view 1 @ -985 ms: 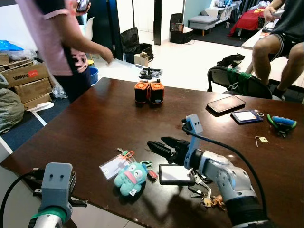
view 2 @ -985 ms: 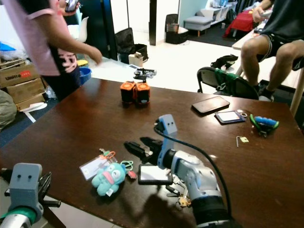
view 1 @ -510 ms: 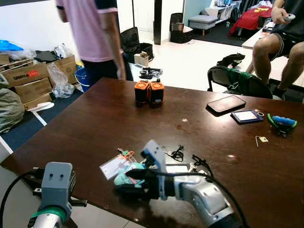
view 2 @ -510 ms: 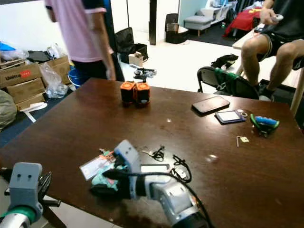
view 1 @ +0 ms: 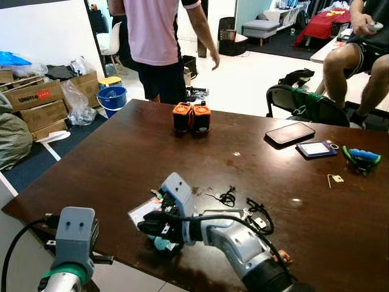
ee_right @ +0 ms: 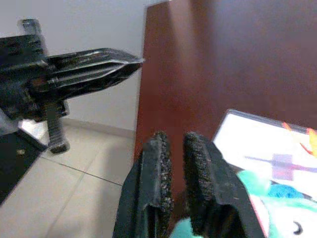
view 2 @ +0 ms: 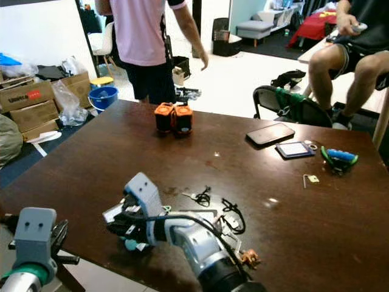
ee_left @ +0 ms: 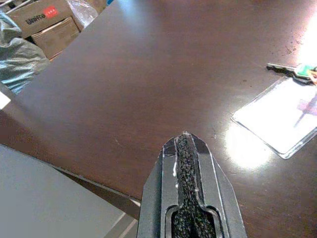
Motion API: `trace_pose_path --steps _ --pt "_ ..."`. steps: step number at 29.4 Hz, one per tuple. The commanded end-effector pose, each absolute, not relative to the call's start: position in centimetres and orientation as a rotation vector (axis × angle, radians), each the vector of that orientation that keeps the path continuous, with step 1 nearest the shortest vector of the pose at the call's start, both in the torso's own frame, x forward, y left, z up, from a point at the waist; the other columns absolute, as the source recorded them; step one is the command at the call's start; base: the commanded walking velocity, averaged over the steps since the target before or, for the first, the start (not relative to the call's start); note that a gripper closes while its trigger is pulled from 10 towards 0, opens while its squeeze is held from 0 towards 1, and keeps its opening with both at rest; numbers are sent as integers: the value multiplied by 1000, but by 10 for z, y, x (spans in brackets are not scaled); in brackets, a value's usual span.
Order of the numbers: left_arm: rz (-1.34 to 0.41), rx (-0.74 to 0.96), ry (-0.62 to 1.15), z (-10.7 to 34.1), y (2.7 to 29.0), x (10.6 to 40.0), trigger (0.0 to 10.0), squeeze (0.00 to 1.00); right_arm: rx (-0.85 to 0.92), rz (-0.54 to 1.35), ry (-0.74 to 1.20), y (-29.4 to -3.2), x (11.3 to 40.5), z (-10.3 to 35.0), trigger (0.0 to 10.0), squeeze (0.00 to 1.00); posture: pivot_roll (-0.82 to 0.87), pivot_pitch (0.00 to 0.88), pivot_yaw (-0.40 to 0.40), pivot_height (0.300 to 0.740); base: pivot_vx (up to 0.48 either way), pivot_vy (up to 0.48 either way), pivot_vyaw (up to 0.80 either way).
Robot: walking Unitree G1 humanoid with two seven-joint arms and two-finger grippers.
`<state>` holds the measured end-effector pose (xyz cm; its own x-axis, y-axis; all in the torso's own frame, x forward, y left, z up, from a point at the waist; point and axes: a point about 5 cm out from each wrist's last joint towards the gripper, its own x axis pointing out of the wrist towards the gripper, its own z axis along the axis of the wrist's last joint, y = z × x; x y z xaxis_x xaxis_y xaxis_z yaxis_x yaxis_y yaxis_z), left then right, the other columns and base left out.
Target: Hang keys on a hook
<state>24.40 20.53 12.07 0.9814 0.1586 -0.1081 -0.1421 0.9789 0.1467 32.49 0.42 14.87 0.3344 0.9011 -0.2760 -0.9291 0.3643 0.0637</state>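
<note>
Right end effector (view 1: 148,226) low over teal plush (ee_right: 277,210) on keys, fingers nearly closed w/ nothing held; soft, light, floppy bunch—prob. best pinched at plush.

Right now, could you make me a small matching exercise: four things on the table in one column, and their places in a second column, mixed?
Things:
1. orange batteries
2. phone
3. green pliers
4. badge card

Places:
A. far right edge
B. near edge, beside the right tool
C. far side, middle
D. far side, beside the small blue-framed screen

Pairs: 1-C, 2-D, 3-A, 4-B
</note>
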Motion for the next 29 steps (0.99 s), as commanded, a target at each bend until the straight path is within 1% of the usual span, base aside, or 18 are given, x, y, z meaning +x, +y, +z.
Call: trace_pose_path --steps 1,6,8,14,19,26,27,29 --pt "161 154 151 114 208 242 10000 0 -140 1195 297 10 326 144 0 0 -27 53 161 740 0 0 0" --pt "166 158 154 114 210 241 10000 0 -193 1240 330 11 324 138 0 0 -22 52 158 740 0 0 0" --pt "169 163 155 113 211 242 10000 0 -234 1315 357 11 318 132 0 0 -20 55 152 740 0 0 0" --pt "179 165 153 114 213 242 10000 0 -239 1444 394 5 308 129 0 0 -19 55 152 740 0 0 0" --pt "179 165 154 114 213 242 10000 0 -233 1475 401 2 308 129 0 0 -19 55 152 740 0 0 0" --pt "166 166 158 113 211 243 10000 0 -257 1487 462 -13 308 121 0 0 -19 55 152 740 0 0 0" --pt "160 166 160 113 210 243 10000 0 -255 1485 480 -19 308 120 0 0 -26 58 166 740 0 0 0" --pt "151 168 164 112 209 243 10000 0 -258 1475 503 -30 309 118 0 0 -26 58 166 740 0 0 0"
